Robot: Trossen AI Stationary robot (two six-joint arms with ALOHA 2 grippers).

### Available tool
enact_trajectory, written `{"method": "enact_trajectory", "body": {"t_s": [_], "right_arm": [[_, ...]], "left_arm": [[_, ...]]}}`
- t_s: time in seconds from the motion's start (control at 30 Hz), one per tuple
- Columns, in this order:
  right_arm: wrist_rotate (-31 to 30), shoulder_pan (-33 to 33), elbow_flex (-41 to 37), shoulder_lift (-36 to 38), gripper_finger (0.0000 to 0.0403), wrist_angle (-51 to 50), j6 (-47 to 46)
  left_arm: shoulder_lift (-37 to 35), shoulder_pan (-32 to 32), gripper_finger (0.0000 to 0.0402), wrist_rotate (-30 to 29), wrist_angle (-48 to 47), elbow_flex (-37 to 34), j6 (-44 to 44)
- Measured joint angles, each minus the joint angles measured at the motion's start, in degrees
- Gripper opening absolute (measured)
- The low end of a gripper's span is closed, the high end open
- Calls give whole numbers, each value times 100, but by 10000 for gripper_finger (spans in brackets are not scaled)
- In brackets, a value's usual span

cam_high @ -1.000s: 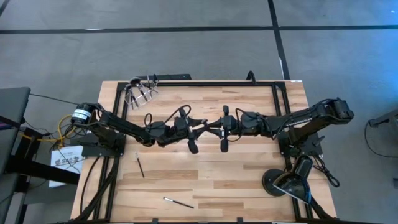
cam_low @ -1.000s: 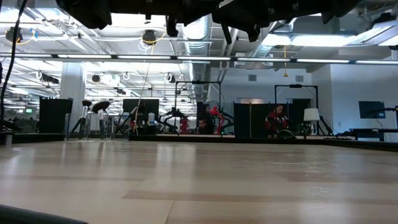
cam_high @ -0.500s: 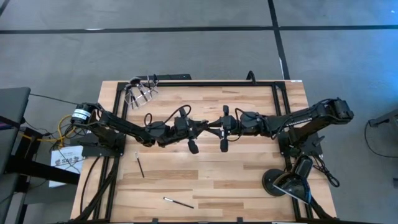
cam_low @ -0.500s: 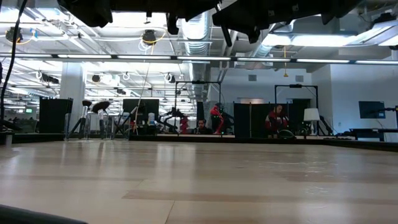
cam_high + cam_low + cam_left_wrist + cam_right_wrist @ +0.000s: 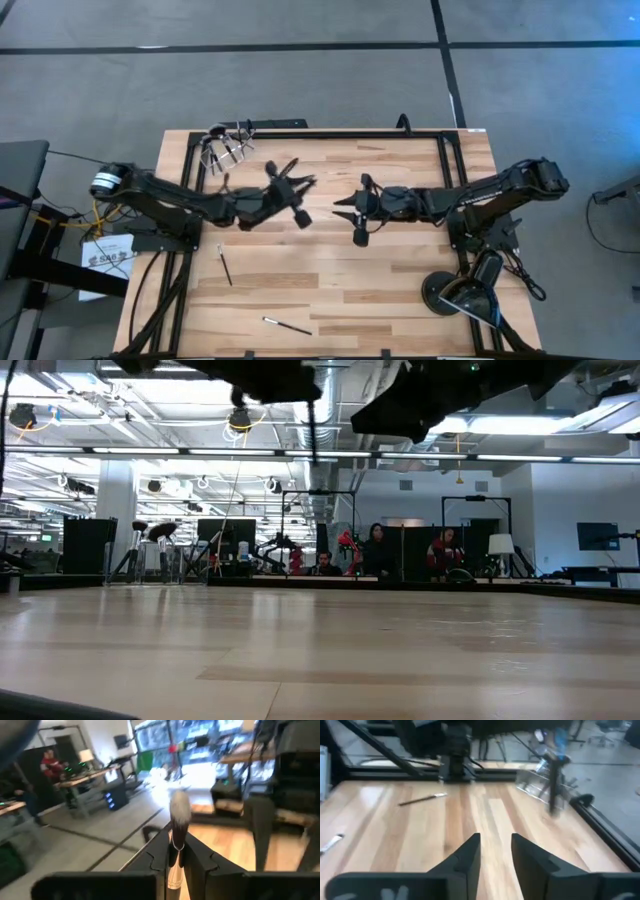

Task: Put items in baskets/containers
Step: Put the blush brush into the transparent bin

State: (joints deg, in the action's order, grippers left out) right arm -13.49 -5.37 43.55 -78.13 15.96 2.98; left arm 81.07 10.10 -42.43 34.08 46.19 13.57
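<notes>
My left gripper (image 5: 297,176) hovers over the table's far middle, shut on a slim makeup brush whose pale bristle head (image 5: 179,810) sticks up above the fingertips. My right gripper (image 5: 342,205) hangs open and empty (image 5: 495,838) over the table's middle, just to the right of the left one. The clear cup (image 5: 222,150) sits at the far left corner with several brushes in it, and shows blurred in the right wrist view (image 5: 536,781). Two more brushes lie flat on the table, one (image 5: 225,265) toward the left and one (image 5: 287,325) near the near edge. My left gripper pinches the brush between its two fingers (image 5: 159,851) at the upper handle and silvery ferrule (image 5: 174,878). The brush stands upright across the fingers, with its bristle head above them. It is lifted clear of the table.
The round black lamp base (image 5: 445,293) stands at the near right corner. A black frame rail (image 5: 330,133) runs along the far edge. Bare wood lies between the two arms and the near edge. People sit in the room beyond the table (image 5: 378,555).
The two grippers stood tip to tip over the table's middle. The left gripper has since drawn away toward the far left, toward the cup, and turned about, taking the brush with it. The right gripper has stayed near the middle and turned a little.
</notes>
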Motion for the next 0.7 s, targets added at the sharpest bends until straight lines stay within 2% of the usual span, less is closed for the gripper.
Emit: {"method": "enact_trajectory", "body": {"t_s": [0.1,0.2,0.3,0.53,0.7], "right_arm": [[-234,17,0,0,117,-147,-74],[-323,30,0,2,133,-290,-256],[-317,54,0,2,145,-545,-300],[-319,63,0,2,156,-646,-299],[-323,64,0,2,154,-609,-299]], "left_arm": [[-587,-39,30,-338,-569,-201,75],[-1243,-218,30,-1059,-629,-711,128],[-1937,-481,31,-1462,-643,-1343,45],[-3485,-1072,32,-1654,-647,-2699,-569],[-4087,-1188,31,-1925,-625,-3111,-488]]}}
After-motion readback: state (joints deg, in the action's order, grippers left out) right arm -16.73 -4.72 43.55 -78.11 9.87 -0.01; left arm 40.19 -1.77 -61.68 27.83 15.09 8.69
